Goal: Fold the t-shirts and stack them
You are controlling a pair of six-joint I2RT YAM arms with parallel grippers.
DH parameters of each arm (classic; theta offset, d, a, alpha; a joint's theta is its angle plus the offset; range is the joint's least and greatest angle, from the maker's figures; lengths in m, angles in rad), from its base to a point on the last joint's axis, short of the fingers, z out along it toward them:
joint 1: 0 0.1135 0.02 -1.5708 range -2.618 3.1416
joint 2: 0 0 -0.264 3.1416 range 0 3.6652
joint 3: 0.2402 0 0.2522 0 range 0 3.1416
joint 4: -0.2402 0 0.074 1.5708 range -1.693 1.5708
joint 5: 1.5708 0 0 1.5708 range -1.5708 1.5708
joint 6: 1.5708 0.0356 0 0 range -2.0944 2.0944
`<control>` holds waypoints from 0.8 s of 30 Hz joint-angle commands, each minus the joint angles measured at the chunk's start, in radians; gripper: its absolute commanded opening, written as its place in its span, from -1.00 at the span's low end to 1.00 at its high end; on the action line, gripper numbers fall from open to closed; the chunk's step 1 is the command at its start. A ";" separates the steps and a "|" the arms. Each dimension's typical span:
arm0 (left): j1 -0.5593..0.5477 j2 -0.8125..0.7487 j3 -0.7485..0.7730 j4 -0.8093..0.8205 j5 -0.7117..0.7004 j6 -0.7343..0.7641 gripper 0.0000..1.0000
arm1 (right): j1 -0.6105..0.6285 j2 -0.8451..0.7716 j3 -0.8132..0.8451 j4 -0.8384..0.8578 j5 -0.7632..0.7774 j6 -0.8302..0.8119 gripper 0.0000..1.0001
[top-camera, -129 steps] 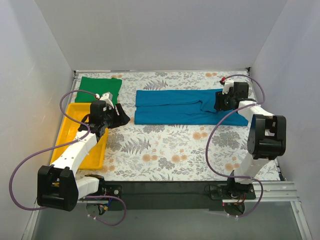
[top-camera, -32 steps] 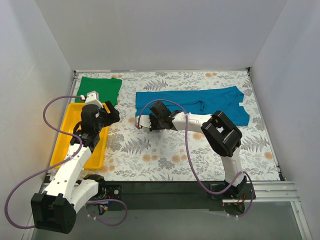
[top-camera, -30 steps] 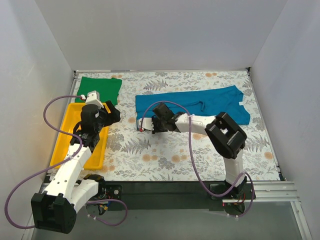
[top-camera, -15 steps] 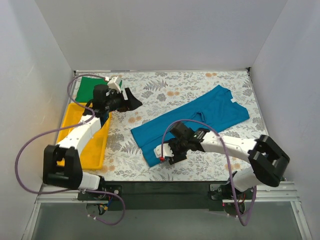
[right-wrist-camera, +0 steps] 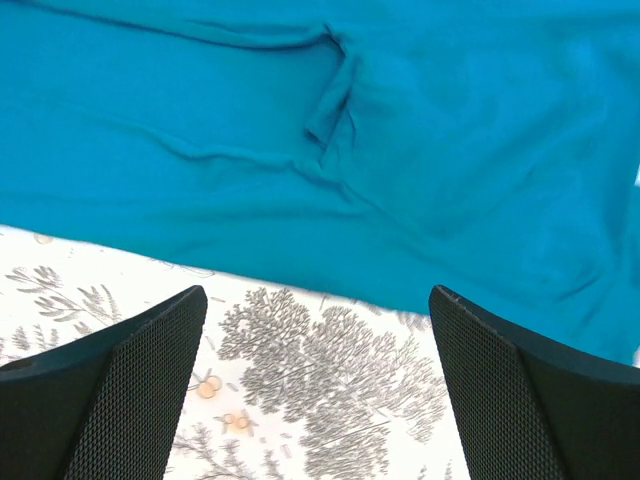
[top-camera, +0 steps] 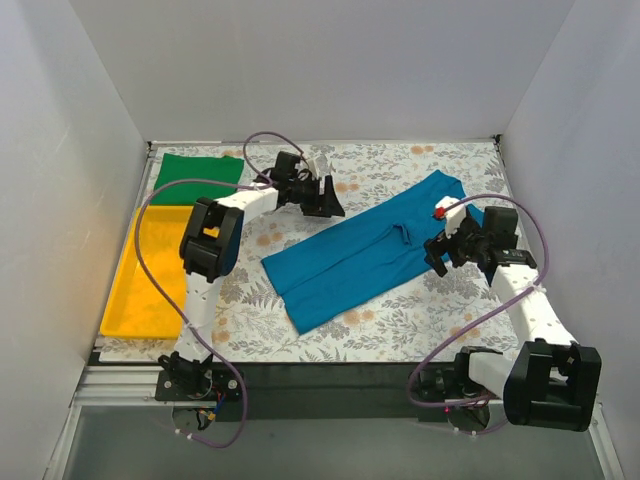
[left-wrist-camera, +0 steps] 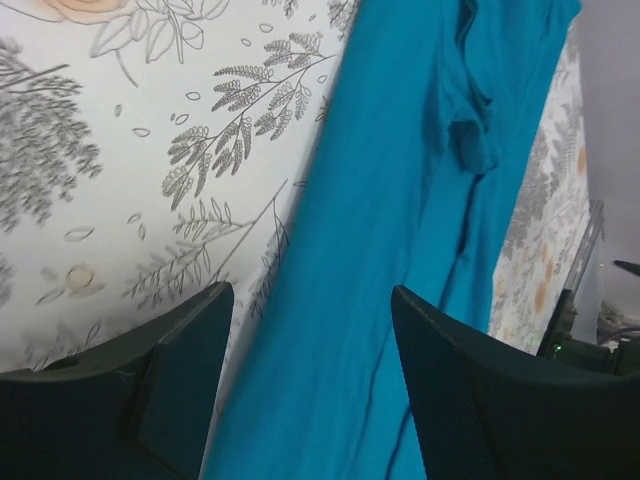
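Top: high at 6 o'clock, facing 12, far, whole table (top-camera: 380,165). Both wrists: close, angled down, sharing teal shirt (right-wrist-camera: 200,100) crease.

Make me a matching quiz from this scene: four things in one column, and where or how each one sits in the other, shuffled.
1. teal-blue t-shirt
2. green t-shirt
3. yellow tray
4. right gripper

A. far left corner of the table
B. open, at the teal-blue t-shirt's near edge
C. along the left edge, nearer than the green t-shirt
D. spread diagonally across the middle

Pairs: 1-D, 2-A, 3-C, 4-B
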 commanded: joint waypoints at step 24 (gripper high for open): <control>-0.117 0.247 0.419 -0.310 -0.304 0.073 -1.00 | -0.215 0.062 -0.010 0.058 -0.226 0.221 0.90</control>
